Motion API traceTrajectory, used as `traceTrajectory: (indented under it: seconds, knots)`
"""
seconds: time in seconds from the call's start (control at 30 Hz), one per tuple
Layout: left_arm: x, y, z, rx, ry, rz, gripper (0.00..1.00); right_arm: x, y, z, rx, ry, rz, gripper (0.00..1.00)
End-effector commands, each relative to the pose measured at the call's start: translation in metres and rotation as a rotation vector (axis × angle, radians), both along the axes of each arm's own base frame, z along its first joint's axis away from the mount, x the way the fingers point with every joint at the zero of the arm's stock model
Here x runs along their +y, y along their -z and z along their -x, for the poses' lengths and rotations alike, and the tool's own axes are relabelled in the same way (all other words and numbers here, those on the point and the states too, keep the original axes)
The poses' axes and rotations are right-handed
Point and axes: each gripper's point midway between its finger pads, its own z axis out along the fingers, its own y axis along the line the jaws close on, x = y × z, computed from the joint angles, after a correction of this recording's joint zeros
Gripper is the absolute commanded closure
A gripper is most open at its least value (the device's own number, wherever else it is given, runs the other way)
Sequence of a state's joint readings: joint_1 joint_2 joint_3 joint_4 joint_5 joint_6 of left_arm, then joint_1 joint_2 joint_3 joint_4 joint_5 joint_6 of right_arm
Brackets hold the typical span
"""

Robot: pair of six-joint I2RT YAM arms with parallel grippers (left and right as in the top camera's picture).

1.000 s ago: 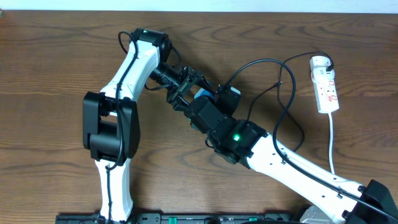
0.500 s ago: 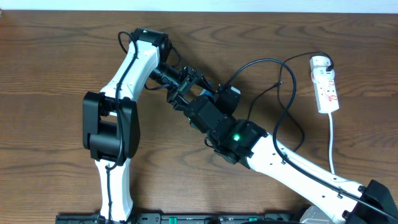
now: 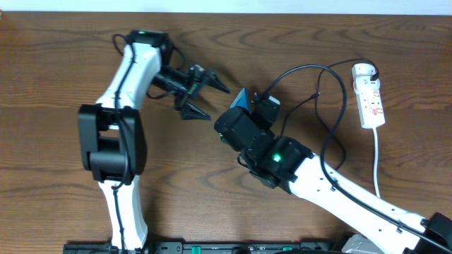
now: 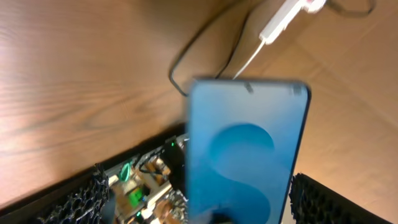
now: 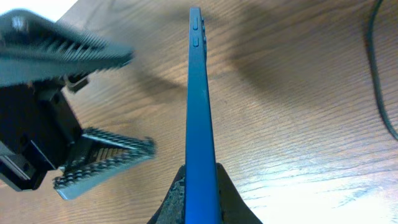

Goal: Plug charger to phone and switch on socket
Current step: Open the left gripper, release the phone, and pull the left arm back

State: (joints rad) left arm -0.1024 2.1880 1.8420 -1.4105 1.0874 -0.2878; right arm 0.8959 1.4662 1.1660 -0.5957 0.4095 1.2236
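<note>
The phone [image 5: 199, 106] stands on edge above the table, and my right gripper [image 5: 199, 194] is shut on its lower end. In the overhead view only a blue corner of the phone [image 3: 241, 99] shows above the right wrist. My left gripper [image 3: 213, 101] is open and apart from the phone, just to its left. Its wrist view faces the blue screen [image 4: 245, 155], with one finger [image 4: 84, 200] at each side and neither touching. The charger's black cable [image 3: 305, 69] loops from beside the phone towards the white socket [image 3: 371, 95] at the far right. I cannot pick out its plug tip.
The socket's white cord [image 3: 377, 164] runs down the right side towards the front edge. The black cable's loops [image 3: 329, 134] lie between the right arm and the socket. Bare wooden table [image 3: 42, 141] lies left of the left arm.
My left gripper has opened and drawn back to the left, off the phone. The right gripper keeps hold of the phone, which has shifted slightly right.
</note>
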Motion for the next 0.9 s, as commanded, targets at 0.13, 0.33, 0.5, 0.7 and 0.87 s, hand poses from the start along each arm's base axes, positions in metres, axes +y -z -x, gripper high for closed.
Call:
traceTrajectory:
  seconds: [0.13, 0.33, 0.5, 0.7, 0.87]
  knots:
    - [0.084, -0.049, -0.010, -0.239, -0.117, -0.148, 0.06, -0.027, -0.035, 0.005, -0.057, 0.040, 0.000, 0.99]
    - [0.135, -0.126, 0.020, -0.496, -0.228, -0.311, 0.06, -0.036, -0.046, 0.012, -0.065, 0.040, -0.007, 0.99]
    - [0.144, -0.181, 0.070, -0.682, -0.270, -0.433, 0.06, -0.038, -0.043, 0.014, -0.054, 0.039, 0.007, 0.99]
    - [0.157, -0.216, 0.142, -0.827, -0.316, -0.648, 0.06, -0.037, -0.042, 0.015, -0.065, -0.036, 0.076, 0.99]
    - [0.162, -0.225, 0.202, -0.901, -0.362, -0.773, 0.06, -0.035, -0.041, 0.017, -0.067, -0.094, 0.108, 0.99]
